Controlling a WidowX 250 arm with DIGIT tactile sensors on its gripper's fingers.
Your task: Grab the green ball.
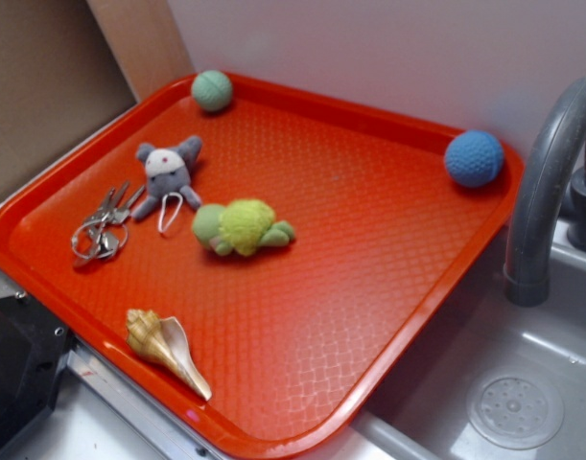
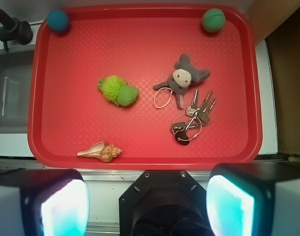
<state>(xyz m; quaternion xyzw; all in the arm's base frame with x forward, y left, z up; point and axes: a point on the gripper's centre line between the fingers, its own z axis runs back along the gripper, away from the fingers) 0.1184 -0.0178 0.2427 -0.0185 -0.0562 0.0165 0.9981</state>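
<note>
Red tray (image 1: 388, 316), green ball (image 1: 212, 91), blue ball (image 1: 474, 158), plush turtle (image 1: 241, 227), keys (image 1: 103, 228), seashell (image 1: 166, 350)

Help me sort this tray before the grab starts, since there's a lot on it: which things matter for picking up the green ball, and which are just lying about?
Part of the job:
- green ball, in a far corner of the tray
- end effector, open, off the tray's near edge

Just lying about:
- blue ball
- plush turtle
- grey plush toy
- keys
- seashell
- red tray
- faucet

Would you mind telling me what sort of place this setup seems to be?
Probably a toy kitchen sink area: a grey faucet and sink basin, with a red tray alongside.
</note>
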